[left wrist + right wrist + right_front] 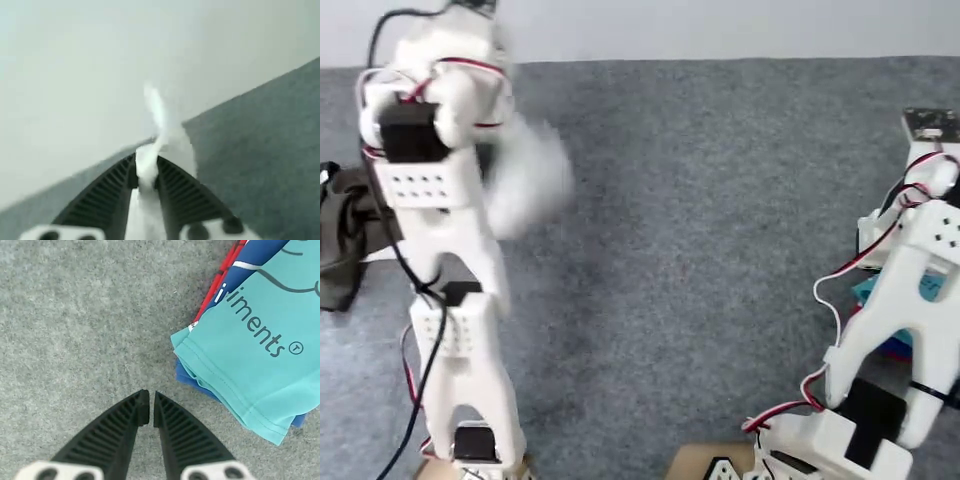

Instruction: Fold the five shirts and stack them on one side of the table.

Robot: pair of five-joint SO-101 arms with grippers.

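Your left hand (146,176) is pinching the white shirt (159,125), which trails past its fingertips, lifted off the desk (700,220). Your right hand (150,407), pressed together and empty, sits just beside the folded stack (250,365), so it's nearer.

This looks like a robotics lab to me: a grey felt-covered desk (700,250), a bare white wall (720,25) behind it, my left arm (455,280) and right arm (910,290), wires exposed, at its near edge.
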